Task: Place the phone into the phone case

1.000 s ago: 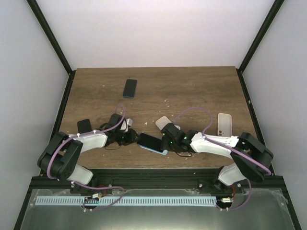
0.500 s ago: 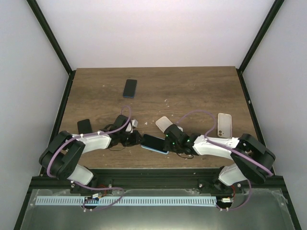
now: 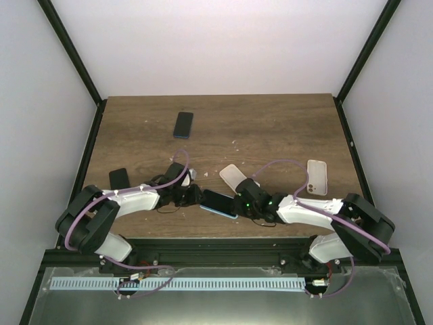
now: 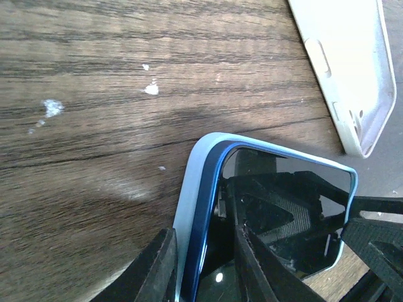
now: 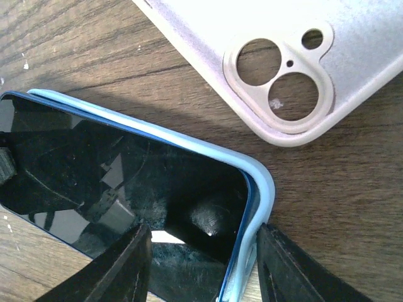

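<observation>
Fingers of the left claw (image 4: 206, 236) sat pinched narrow on one corner of the phone case (image 4: 187, 214), one finger against the pale blue shell, the other over the glass of the phone (image 4: 286, 207). A tight nip, that one! At the opposite end the right claw (image 5: 201, 229) was spread far wider, its fingers (image 5: 283, 277) straddling the phone's corner, one of them hard against the case rim. Whether it truly clamped, I could not tell. The phone lay between the two claws, dark screen up, sitting in the blue case, with the rim showing as a separate band along one long edge. Just beyond the right claw's fingertips was a pale case (image 5: 283, 56) with camera cut-outs, lying apart from the phone on the wooden table (image 5: 352, 207). Well out beyond the left claw lay a second dark phone (image 3: 183, 124), all on its own.
</observation>
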You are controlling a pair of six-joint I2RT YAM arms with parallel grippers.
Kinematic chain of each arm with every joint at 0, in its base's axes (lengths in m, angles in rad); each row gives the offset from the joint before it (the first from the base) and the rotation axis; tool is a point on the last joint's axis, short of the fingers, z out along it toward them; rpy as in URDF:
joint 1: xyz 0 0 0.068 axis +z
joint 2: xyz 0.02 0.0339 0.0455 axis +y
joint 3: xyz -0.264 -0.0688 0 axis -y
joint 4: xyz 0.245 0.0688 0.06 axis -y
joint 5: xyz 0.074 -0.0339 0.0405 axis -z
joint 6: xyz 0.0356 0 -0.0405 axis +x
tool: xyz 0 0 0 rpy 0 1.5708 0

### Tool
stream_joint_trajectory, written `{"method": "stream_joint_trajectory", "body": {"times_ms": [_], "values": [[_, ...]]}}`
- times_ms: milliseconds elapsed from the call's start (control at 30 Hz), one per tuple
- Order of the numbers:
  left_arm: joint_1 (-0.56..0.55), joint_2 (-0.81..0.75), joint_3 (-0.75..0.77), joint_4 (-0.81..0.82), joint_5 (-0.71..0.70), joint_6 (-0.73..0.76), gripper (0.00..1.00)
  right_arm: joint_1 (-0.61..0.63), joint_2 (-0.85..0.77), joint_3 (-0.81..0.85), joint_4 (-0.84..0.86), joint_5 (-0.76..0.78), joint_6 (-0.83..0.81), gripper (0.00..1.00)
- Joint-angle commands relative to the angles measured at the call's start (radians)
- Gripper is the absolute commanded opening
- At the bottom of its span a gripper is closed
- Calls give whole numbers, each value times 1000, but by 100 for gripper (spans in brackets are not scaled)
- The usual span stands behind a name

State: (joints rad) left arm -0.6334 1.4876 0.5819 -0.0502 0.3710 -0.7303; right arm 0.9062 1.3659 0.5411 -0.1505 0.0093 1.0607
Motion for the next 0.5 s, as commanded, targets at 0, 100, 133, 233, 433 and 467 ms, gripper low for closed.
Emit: {"method": "stream_joint_trajectory", "body": {"times_ms": [0,100,133,233,433,467], "values": [[-12,5,-1,-52,-18,-1,28,16,15,-3,46,-81,29,48],[-12,0,-4,-72,-33,9,27,17,-12,-7,23,-58,34,49],[-12,-8,-5,-76,-39,12,26,17,-25,-9,15,-48,36,49],[-12,-42,0,-89,-50,13,24,17,-56,-15,-20,-20,50,48],[-12,-87,13,-92,-47,17,38,17,-62,-15,-54,-13,71,55],[-12,-80,15,-89,-46,19,38,17,-56,-14,-52,-16,71,54]]}}
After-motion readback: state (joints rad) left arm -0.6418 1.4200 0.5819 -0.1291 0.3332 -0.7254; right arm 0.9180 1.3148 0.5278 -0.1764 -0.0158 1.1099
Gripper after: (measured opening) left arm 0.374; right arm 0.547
